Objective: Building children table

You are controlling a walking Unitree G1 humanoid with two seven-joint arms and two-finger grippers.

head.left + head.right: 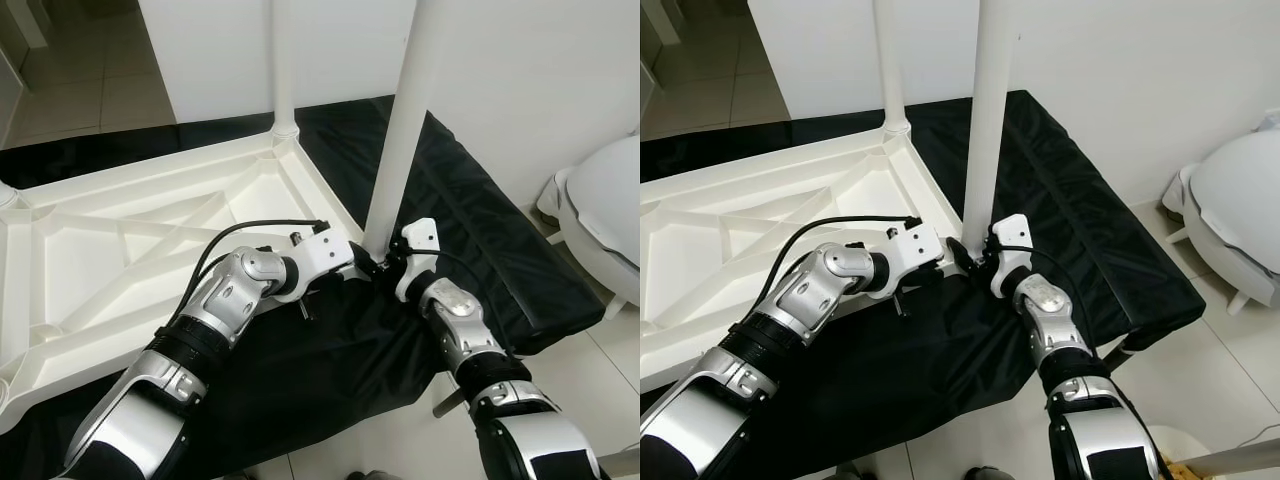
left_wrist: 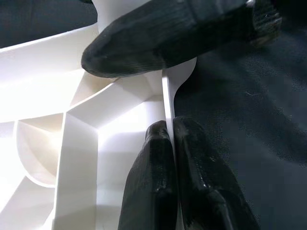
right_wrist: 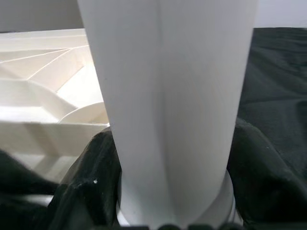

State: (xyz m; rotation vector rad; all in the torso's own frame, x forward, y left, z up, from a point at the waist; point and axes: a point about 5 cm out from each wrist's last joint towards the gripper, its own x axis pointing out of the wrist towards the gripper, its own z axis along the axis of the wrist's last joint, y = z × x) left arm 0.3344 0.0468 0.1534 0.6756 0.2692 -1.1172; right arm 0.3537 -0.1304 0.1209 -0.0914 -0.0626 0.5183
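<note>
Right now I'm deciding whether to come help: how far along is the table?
Done: far leg stands in the upturned tabletop. In hand: right gripper clasps the near leg at its corner socket; left gripper pinches the tabletop's rim there. Left: other corners show no legs; then flipping it.

Smooth matt white plastic tabletop (image 1: 150, 230) and leg (image 1: 400, 120); my black fingers (image 2: 158, 33) look rubbery over creased black cloth (image 1: 480, 250).

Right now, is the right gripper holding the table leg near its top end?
No, the right gripper clasps the near table leg at its base, where it meets the upturned tabletop.
</note>
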